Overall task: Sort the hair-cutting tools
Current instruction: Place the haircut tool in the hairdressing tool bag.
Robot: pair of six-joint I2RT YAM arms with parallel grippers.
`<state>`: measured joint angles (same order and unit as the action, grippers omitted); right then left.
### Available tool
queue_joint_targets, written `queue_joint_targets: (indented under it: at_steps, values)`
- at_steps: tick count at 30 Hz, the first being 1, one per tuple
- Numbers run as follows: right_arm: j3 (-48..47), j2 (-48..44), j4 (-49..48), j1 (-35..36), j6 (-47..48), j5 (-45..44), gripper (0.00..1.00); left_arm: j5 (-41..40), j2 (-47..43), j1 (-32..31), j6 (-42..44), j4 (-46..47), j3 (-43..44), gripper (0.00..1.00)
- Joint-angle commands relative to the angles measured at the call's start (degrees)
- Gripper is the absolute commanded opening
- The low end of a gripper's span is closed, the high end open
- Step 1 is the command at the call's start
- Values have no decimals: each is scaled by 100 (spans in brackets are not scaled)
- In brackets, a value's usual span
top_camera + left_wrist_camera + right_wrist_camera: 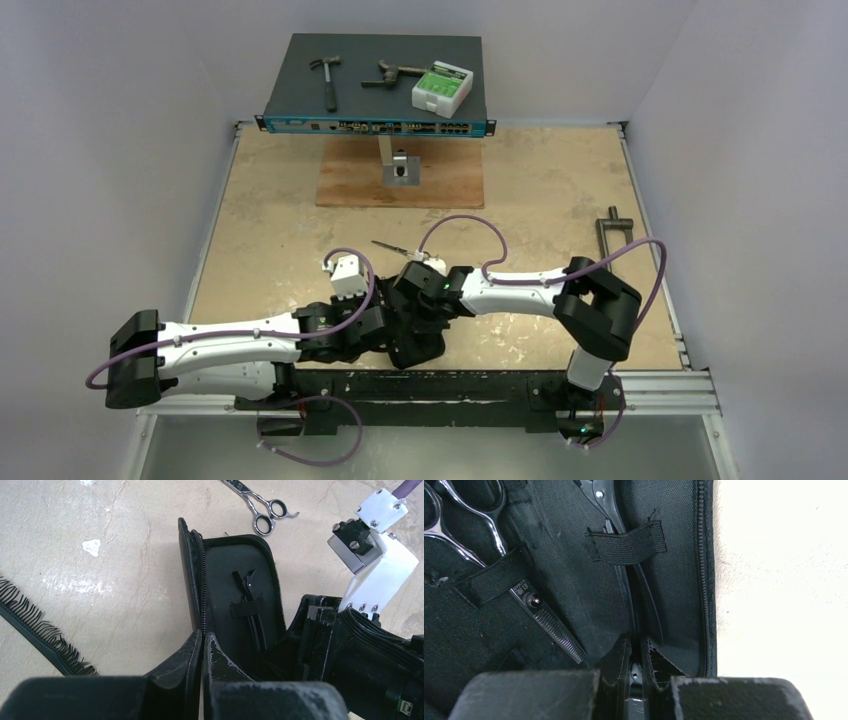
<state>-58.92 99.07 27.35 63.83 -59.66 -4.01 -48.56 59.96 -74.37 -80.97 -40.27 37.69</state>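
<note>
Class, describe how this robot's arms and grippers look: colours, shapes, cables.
The left arm and right arm each have white links between chunky black joints, with a looping purple cable alongside. The left gripper and right gripper have two black wedge-shaped fingers, scuffed whitish.

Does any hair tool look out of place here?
Yes. One scissors and the comb lie loose on the table, outside the case; the clip and the other scissors sit under its elastic loops.
</note>
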Motion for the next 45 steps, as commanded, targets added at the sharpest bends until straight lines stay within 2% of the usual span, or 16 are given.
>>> queue_joint_targets:
  at_steps: [1, 6, 9, 12, 15, 17, 28, 33, 37, 45]
  values:
    - [-173, 119, -144, -28, -168, -356, 0, 28, -37, -81, -39, 238, -77, 0]
    - [-273, 225, -162, -46, -61, -329, 0, 30, -59, -84, -78, 215, -143, 0]
    - [-212, 143, -201, -41, 37, -270, 14, 11, -77, -82, -126, 142, -155, 0]
    - [-132, -9, -191, -38, 164, -276, 36, -30, -82, -86, -203, 60, -153, 0]
    - [-14, -211, -199, -38, 349, -309, 49, -80, -136, -87, -243, -9, -157, 0]
    - [89, -365, -224, -42, 450, -262, 52, -97, -150, -81, -245, -30, -149, 0]
    - [461, -1302, 88, 103, 865, -323, 50, -128, -99, -87, -284, -143, -95, 0]
    - [539, -1568, 248, 150, 1036, -242, 40, -115, -31, -87, -323, -188, -61, 0]
    - [687, -1563, 219, 252, 1233, -30, 33, -96, -4, -87, -323, -202, -45, 0]
    - [908, -1130, -6, 305, 1331, -6, 37, -66, 25, -84, -318, -198, -21, 0]
